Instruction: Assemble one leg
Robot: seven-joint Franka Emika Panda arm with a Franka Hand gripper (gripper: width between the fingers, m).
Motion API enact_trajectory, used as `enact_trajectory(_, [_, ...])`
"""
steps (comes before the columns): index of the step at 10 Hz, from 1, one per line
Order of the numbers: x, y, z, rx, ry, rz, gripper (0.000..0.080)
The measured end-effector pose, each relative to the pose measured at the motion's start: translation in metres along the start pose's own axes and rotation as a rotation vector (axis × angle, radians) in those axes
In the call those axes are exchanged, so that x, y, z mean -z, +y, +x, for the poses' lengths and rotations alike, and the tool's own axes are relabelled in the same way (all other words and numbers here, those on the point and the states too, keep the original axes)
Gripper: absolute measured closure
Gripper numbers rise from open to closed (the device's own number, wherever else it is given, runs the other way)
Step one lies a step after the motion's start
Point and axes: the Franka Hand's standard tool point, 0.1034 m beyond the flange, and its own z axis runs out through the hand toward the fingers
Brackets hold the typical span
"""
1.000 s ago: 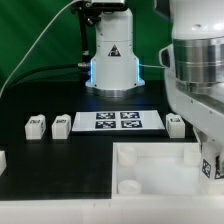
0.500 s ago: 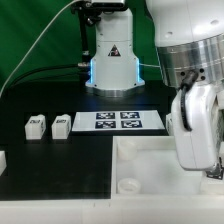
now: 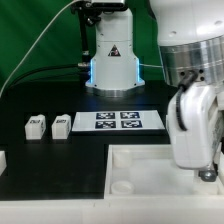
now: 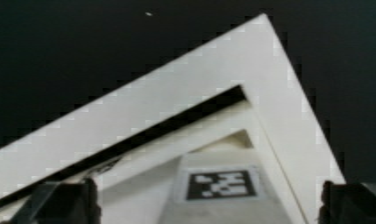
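Two legs (image 3: 36, 126) (image 3: 62, 125), small white tagged blocks, stand on the black table at the exterior view's left. The large white tray-like piece (image 3: 140, 160) lies in front. My gripper (image 3: 203, 176) hangs low over its right part. In the wrist view my gripper (image 4: 211, 205) is open, with its dark fingers (image 4: 68, 205) wide apart on either side of a white tagged face (image 4: 220, 183) near the tray-like piece's corner (image 4: 256, 40). I cannot tell whether that face is a leg or the piece itself. Nothing is held.
The marker board (image 3: 118, 121) lies behind the tray-like piece. The arm's base (image 3: 112, 55) stands at the back centre. Another white part (image 3: 3, 158) shows at the exterior view's left edge. A green backdrop closes the rear.
My arm has turned its gripper above the tray-like piece's right part. It now hides the leg that stood right of the marker board. The tray-like piece's left edge sits slightly further left.
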Motion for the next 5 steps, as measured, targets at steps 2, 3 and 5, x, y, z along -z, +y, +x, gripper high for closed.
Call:
enact_trajectory(2, [0.013,0.012,-0.009,0.017,-0.014,0.0,0.0152])
enact_trajectory(3, [0.024,0.018,-0.013,0.021,-0.023,0.005,0.0152])
enact_trajectory(5, [0.025,0.018,-0.015,0.029,-0.024,0.007,0.015])
